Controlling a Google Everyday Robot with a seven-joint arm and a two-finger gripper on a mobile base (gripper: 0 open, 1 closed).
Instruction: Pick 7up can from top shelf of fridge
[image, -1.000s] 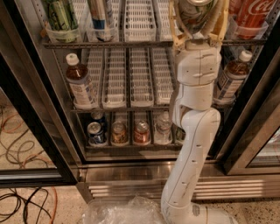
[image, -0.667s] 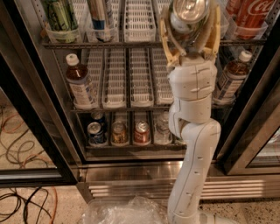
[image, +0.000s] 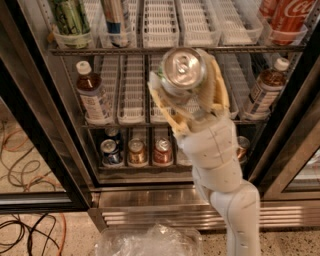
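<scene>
Squarely, gripper clasps 7up can outside fridge.

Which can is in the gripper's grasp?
The 7up can, silver lid facing the camera, clamped in the gripper in front of the fridge; the Coca-Cola can and green can sit on the top shelf.

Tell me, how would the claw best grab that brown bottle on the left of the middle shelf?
Probably take the bottle around its labelled middle, straight in from the front: it stands upright at the shelf's front edge, and its body is straight and round. Right now the claw is in front of the fridge, shut on a can.
</scene>
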